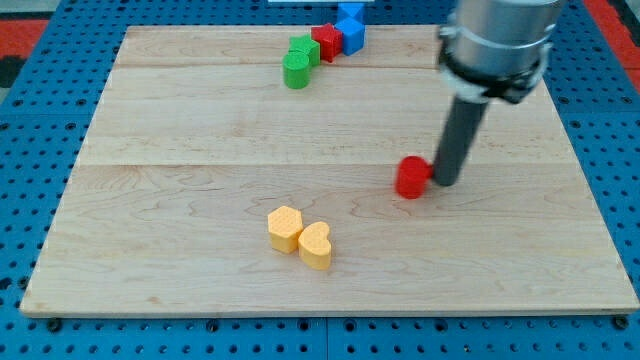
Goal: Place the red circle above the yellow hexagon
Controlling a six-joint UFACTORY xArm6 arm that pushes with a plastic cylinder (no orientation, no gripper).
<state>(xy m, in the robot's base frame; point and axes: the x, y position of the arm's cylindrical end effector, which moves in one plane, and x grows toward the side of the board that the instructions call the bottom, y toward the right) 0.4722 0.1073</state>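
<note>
Camera view showed my tip (443,183) touching the right side of the red circle (411,177), which sat well right of and slightly above the yellow hexagon (285,228). Pushed off-centre, that round block could have rolled off my tip and drifted down toward the yellow heart (316,245). No pincer existed; the rod grasped nothing, only pressing the block.

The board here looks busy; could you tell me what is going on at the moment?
My tip sits against the right side of the red circle, placed to push it toward the view's left. The yellow hexagon lies lower and further left, touching a yellow heart. The red circle is not yet above the hexagon. A cluster of green, red and blue blocks sits at the board's top edge.
</note>
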